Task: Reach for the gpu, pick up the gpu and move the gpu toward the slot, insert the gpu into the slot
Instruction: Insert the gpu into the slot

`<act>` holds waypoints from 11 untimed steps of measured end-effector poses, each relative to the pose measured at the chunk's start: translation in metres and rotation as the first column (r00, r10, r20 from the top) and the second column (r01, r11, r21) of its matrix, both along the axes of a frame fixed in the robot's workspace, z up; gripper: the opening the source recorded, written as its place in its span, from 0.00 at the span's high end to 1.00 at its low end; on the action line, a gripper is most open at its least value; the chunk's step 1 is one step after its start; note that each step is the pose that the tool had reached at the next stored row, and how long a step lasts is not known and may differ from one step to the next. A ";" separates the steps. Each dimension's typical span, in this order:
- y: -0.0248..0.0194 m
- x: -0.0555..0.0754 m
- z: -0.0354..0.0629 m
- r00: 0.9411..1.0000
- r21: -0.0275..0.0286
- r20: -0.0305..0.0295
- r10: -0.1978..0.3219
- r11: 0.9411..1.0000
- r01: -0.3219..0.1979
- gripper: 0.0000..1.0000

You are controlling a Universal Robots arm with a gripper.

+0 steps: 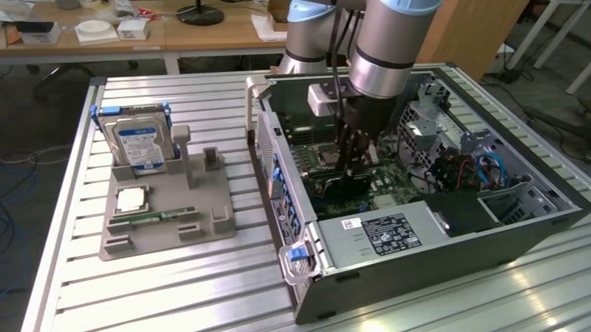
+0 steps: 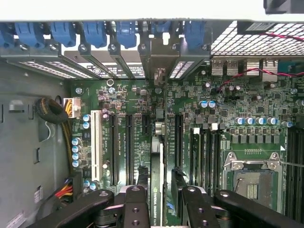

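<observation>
The end effector (image 2: 160, 202) is part open around the gpu (image 2: 158, 183), which stands edge-on inside the open computer case (image 1: 416, 256), just above the motherboard (image 2: 247, 104) and its slot (image 2: 164, 142). Seating it well likely needs the card kept upright and pressed evenly. The card's edge reads "NVIDIA QUADRO".

We see the gpu (image 2: 158, 190) standing on edge between our two fingers (image 2: 134, 209), its bracket end reaching the case's rear wall (image 2: 142, 33). Beyond one finger lie long slots (image 2: 127, 149); beyond the other, the processor socket (image 2: 251, 178). Outside the case (image 1: 443, 256), toward the exterior view's left, a hard drive (image 1: 138, 142) stands in a tray (image 1: 217, 221).
</observation>
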State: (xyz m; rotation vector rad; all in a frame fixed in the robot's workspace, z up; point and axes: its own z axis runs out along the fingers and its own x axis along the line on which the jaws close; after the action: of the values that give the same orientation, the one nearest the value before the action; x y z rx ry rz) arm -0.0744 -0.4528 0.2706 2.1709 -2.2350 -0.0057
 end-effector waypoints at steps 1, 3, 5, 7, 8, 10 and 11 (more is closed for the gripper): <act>0.0000 0.000 0.0006 1.000 0.000 0.000 0.000 1.000 0.000 0.67; 0.0000 0.000 0.0017 1.000 0.000 0.000 0.000 1.000 0.000 0.68; 0.0000 0.000 0.0026 1.000 0.000 0.001 0.000 1.000 0.000 0.74; 0.0000 0.000 0.0030 1.000 0.000 0.001 0.000 1.000 0.000 0.86; 0.0000 0.000 0.0030 1.000 0.000 0.001 0.000 1.000 0.000 0.86; 0.0000 0.000 0.0031 1.000 0.000 0.001 0.000 1.000 0.000 0.90; 0.0000 0.000 0.0031 1.000 0.000 0.001 0.000 1.000 0.000 0.90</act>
State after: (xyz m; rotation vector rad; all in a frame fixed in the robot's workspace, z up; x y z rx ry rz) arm -0.0744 -0.4528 0.2736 2.1716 -2.2352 -0.0047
